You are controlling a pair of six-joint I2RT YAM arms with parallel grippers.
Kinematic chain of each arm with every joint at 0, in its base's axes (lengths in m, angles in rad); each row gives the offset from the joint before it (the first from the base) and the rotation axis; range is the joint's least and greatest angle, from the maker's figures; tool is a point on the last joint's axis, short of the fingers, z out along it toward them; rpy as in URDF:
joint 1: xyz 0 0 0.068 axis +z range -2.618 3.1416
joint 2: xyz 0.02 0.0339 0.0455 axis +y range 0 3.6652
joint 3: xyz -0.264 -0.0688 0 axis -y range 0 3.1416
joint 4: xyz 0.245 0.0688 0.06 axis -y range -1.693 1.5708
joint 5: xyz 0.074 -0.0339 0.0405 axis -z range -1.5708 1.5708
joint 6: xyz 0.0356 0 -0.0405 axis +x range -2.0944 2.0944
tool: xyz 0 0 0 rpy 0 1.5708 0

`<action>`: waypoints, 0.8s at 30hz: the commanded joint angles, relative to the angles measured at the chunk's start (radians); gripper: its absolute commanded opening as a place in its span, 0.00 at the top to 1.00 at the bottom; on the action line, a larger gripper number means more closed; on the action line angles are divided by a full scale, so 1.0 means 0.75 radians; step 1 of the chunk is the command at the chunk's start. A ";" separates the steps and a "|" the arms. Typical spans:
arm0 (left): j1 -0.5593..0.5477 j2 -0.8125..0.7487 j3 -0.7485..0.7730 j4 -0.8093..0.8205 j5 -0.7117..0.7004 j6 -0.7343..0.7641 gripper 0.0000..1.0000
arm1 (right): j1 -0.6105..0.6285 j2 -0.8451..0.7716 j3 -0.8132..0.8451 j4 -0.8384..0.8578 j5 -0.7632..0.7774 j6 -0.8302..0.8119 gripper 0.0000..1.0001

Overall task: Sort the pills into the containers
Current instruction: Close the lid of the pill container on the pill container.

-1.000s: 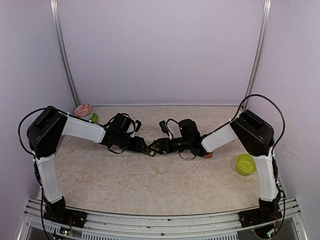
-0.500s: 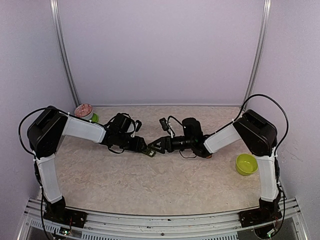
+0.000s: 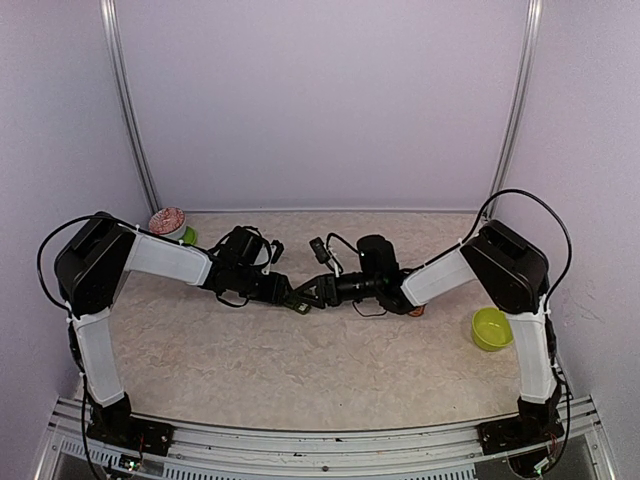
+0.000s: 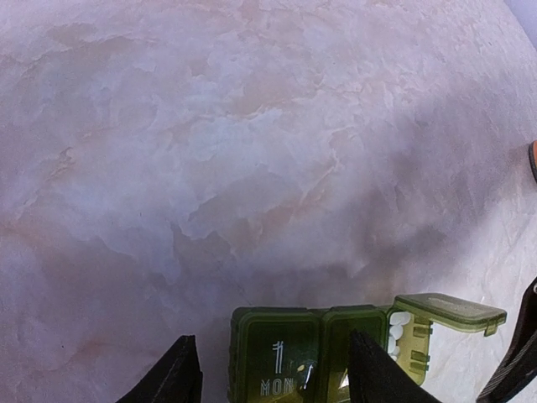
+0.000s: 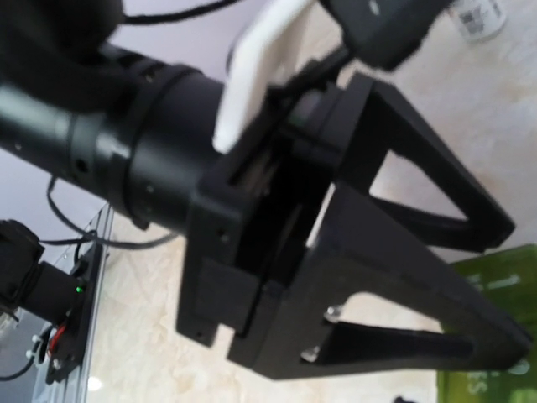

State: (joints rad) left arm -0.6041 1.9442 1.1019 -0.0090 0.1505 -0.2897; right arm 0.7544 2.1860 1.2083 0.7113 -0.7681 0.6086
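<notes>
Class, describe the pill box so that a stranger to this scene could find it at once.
Start at the pale marbled table and find its middle, where the left hand and right hand nearly meet. Between them is the pill box, a small dark green strip of joined square compartments. Unlike the round lime-green bowl at the right, it has a hinged lid standing open over white pills.

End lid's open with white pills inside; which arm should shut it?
Probably right: the right fingers hang just beside the open lid, while the left fingers straddle the containers, seemingly steadying them.
</notes>
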 commanded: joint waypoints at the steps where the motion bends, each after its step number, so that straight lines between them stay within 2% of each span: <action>1: -0.005 0.040 -0.008 -0.107 -0.032 0.017 0.42 | 0.016 0.053 0.019 0.001 -0.034 0.013 0.40; 11: 0.002 0.032 -0.015 -0.104 -0.029 0.017 0.43 | 0.013 -0.106 -0.047 0.125 -0.108 -0.012 0.38; 17: 0.004 0.029 -0.021 -0.101 -0.027 0.017 0.43 | -0.013 -0.166 -0.074 0.090 -0.007 -0.014 0.36; 24: 0.008 0.028 -0.026 -0.096 -0.020 0.019 0.43 | -0.050 -0.106 -0.017 -0.114 0.193 -0.038 0.34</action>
State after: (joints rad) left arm -0.6037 1.9442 1.1019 -0.0086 0.1524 -0.2893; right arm 0.7353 2.0815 1.1667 0.7136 -0.7139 0.6014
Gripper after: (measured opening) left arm 0.569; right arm 0.656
